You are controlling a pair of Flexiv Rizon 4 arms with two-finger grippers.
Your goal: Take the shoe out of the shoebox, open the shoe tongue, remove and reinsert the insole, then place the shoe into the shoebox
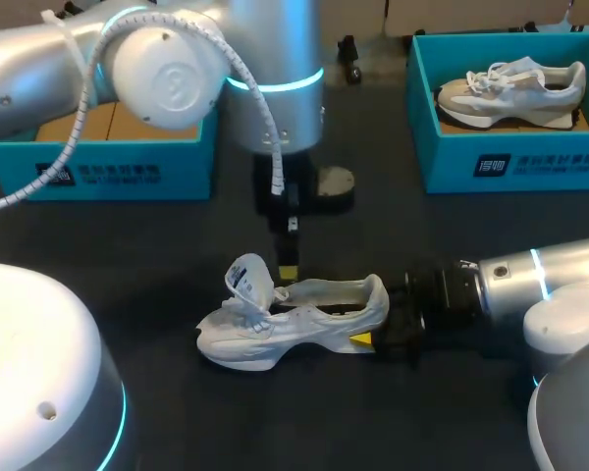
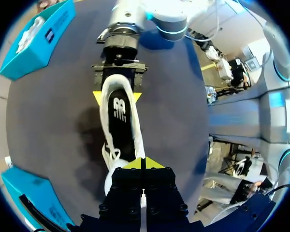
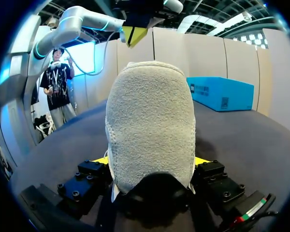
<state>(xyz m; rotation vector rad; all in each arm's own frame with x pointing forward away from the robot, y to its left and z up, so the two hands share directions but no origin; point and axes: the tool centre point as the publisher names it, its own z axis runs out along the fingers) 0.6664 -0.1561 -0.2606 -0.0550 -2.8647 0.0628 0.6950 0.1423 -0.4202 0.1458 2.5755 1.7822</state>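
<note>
A white shoe [image 1: 294, 319] lies on its sole in the middle of the dark table, toe to the left, with its tongue [image 1: 250, 277] pulled up. The dark insole [image 2: 120, 121] shows inside it. My right gripper [image 1: 378, 334] comes in low from the right and is shut on the shoe's heel [image 3: 150, 121], one yellow tip on each side. Coming from the upper left, my left gripper [image 2: 142, 163] points straight down with its fingers shut, well above the shoe's opening. It does not touch the shoe.
A teal shoebox [image 1: 108, 167] stands at the back left under my left arm. A second teal shoebox [image 1: 510, 157] at the back right holds another shoe [image 1: 510, 90]. Bare table lies in front of the white shoe.
</note>
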